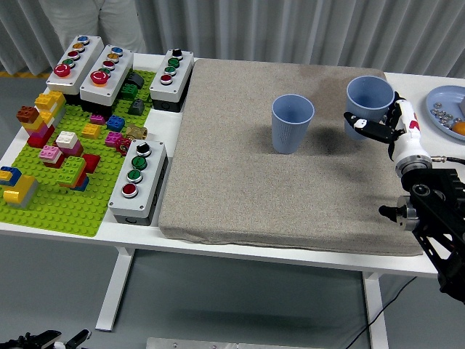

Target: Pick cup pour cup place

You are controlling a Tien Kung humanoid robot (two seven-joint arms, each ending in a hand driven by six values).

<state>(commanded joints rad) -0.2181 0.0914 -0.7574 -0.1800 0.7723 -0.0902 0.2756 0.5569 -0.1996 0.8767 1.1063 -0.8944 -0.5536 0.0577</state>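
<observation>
Place step: right hand [378,127] grips upright blue plastic cup [369,102], right of centre just above grey mat [240,182]. Next: settle, release beside second blue cup [292,123].

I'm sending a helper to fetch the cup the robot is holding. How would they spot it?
Look at the grey mat covering the white table's right part. Two matching blue cups are upright, one standing on it and one held just above it; take the cup near the mat's right edge, gripped by the robot's right hand, not the free-standing cup at mid-mat.
</observation>
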